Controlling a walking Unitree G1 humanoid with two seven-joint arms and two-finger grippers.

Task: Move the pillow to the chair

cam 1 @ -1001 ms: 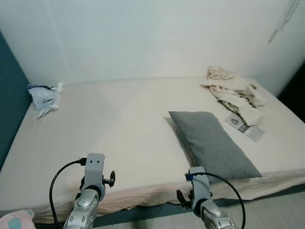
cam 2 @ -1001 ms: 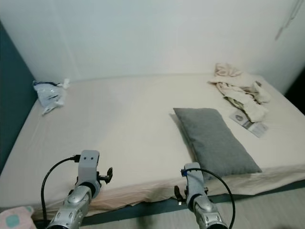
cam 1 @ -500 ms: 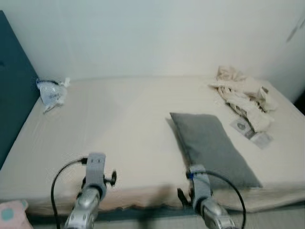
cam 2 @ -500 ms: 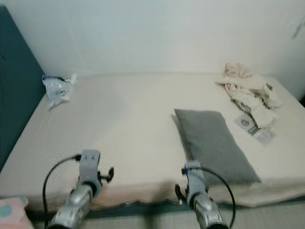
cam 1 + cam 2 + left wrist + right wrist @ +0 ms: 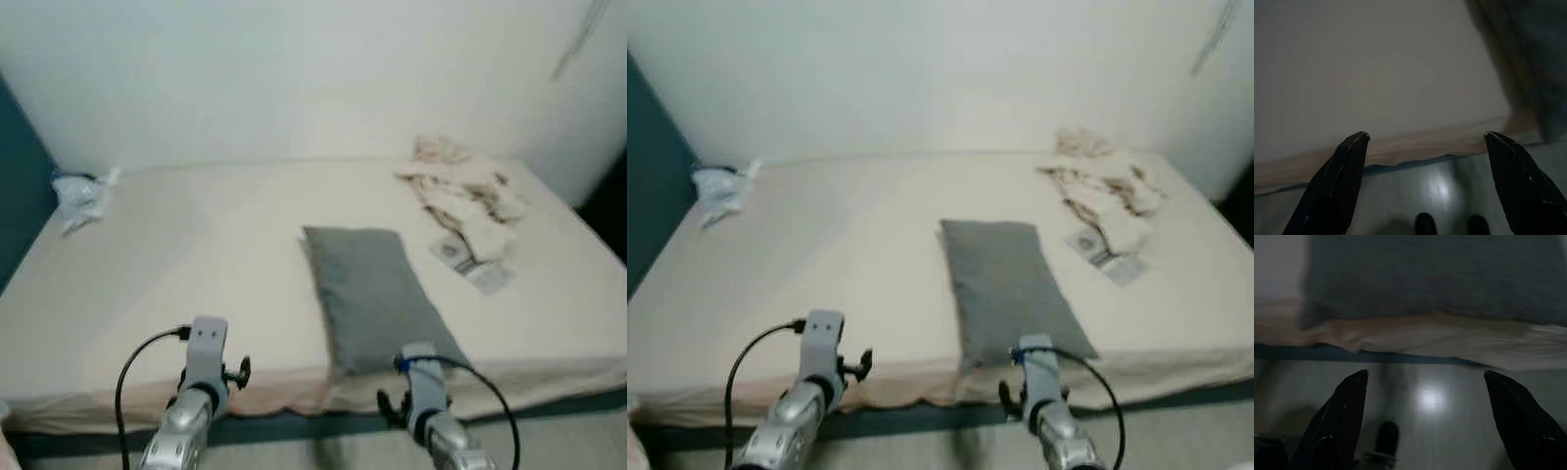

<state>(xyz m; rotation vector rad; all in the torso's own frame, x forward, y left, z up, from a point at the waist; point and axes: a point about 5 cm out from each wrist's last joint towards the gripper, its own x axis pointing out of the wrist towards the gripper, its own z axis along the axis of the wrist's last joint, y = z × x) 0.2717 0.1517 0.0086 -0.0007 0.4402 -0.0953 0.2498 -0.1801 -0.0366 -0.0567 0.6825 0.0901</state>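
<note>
Grey pillow flat on the cream sheet of the bed, lengthwise toward the near edge, its near end right at that edge, slightly right of the middle. Left gripper held low in front of the bed's near edge, well left of the pillow, fingers spread wide apart, nothing between them; in the left wrist view, pointed at the sheet edge and the pale floor under it. Right gripper also low, just short of the near end of the pillow, apart from it, fingers spread wide and empty; in the right wrist view, the pillow's grey edge straight ahead above the rumpled sheet. Heap of crumpled pale cloth at the far right corner of the bed, with a small flat packet just in front of it. Crumpled plastic bag at the far left, beside the dark teal wall. White wall behind the bed. Head views slightly blurred.
</note>
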